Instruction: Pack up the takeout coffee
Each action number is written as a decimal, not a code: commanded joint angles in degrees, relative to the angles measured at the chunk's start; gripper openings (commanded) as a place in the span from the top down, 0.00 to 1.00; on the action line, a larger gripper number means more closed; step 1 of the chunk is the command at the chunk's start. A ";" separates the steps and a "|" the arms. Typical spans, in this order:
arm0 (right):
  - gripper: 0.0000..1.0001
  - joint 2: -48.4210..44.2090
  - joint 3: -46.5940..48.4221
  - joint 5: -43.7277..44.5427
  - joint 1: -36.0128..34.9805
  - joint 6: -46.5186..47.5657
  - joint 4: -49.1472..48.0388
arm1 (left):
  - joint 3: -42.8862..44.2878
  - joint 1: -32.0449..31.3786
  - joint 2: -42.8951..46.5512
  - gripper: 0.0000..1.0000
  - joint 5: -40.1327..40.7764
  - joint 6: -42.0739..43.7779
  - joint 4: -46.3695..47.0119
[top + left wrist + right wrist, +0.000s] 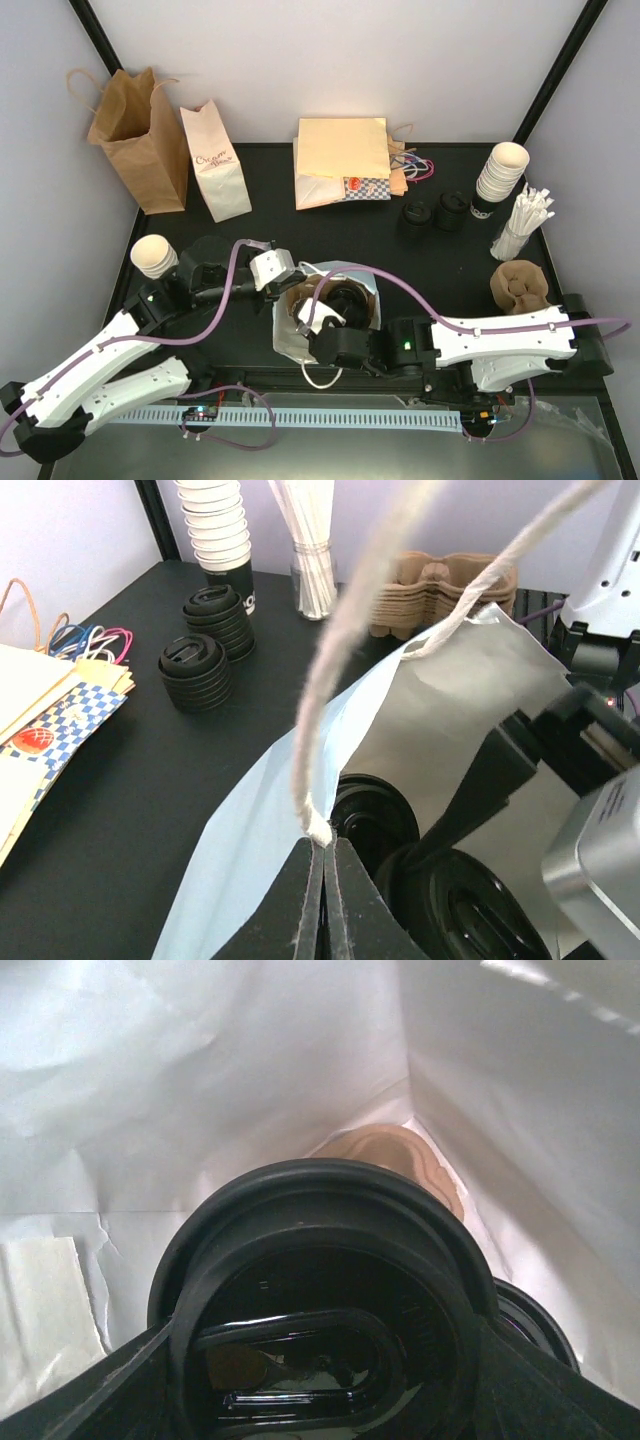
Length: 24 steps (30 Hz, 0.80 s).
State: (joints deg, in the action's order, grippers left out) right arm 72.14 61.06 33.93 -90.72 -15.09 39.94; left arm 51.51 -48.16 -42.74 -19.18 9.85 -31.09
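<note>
— As the black counter [300, 225] carries several containers, which one is in use?
— The white paper bag [288, 342] in the middle, near the arms, standing with its mouth open. The tall brown paper bag [140, 140] and the narrow white printed bag [215, 165] stand at the back left, well apart from it.
— What is in the white one?
— A brown moulded cup carrier [400, 1155] lies at the bottom. The takeout coffee [320, 1260] is inside too, seen from above as a round black plastic lid; its cup wall is hidden. A second black lid [530, 1320] shows just beside it.
— And the end effectors?
— The right end effector [320, 1390] reaches down into the bag, its jaws spread wide and set against either side of the coffee's lid. The left end effector [322, 880] is pressed together, pinching the bag's white twisted cord handle [318, 680].
— Anything smaller?
— A stack of cream paper cups [153, 255] stands upside down at the counter's left edge.
</note>
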 commanded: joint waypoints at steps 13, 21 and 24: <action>0.47 3.28 -6.31 7.49 -1.74 5.97 -6.66 | 1.89 -0.40 3.51 0.44 2.49 -13.37 0.80; 0.49 3.22 -8.42 9.94 -2.79 8.76 -9.54 | 8.66 2.75 4.78 0.03 13.22 -25.03 -5.16; 0.49 2.65 -9.14 10.90 -2.80 9.60 -10.37 | 12.95 10.24 -1.41 0.01 7.39 -27.49 -12.26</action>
State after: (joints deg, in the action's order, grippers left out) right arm 75.81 52.75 40.75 -93.14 -7.18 32.80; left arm 59.20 -44.77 -37.85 -10.15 -11.09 -34.72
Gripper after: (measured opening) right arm 0.726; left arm 0.979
